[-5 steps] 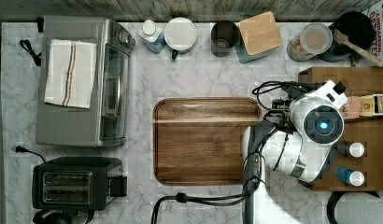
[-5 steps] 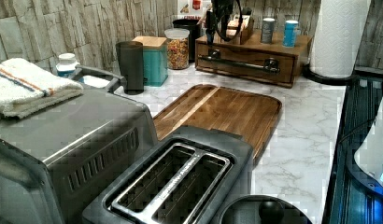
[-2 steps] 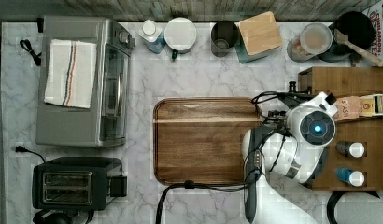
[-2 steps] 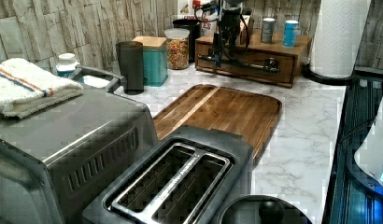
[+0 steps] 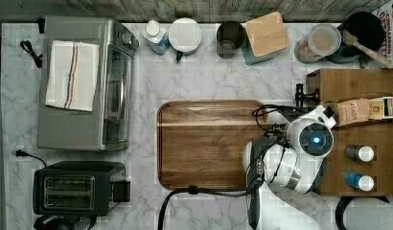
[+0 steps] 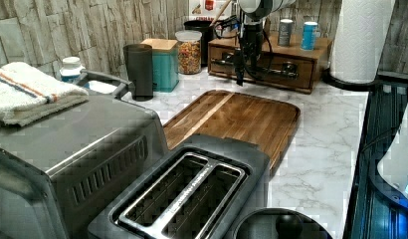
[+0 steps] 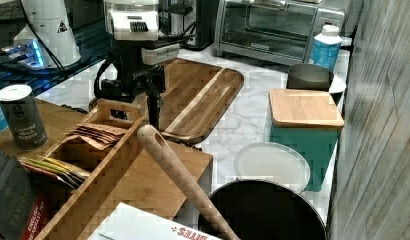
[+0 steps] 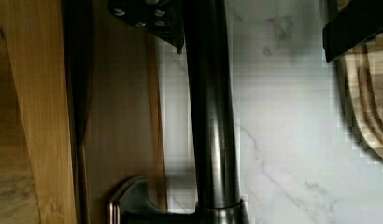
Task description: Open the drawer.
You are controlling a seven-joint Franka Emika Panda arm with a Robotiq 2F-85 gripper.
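Note:
The drawer (image 6: 264, 74) is the medium-brown front of the wooden cabinet (image 5: 357, 86), and in the left view it looks flush with the cabinet. Its long black bar handle (image 8: 210, 116) runs across the front on posts, and one end of the handle (image 5: 300, 96) pokes out past the arm. My gripper (image 8: 252, 51) is open and straddles the bar. One finger (image 8: 152, 18) is against the drawer side and the other finger (image 8: 358, 23) is out over the marble. In the left view the gripper (image 6: 240, 74) hangs straight down in front of the drawer. In the right view the gripper (image 7: 154, 112) is at the cabinet's edge.
A dark wooden serving tray (image 5: 209, 143) lies on the marble counter just in front of the cabinet. Cans (image 5: 360, 153) and a packet organiser (image 7: 93, 140) sit on the cabinet top. A toaster oven (image 5: 84, 81), a toaster (image 5: 79, 187), jars (image 5: 324, 40) and a paper towel roll (image 6: 361, 40) ring the counter.
The arm has come down in front of the drawer and shifted slightly toward the tray, bringing the gripper from above the cabinet to handle height.

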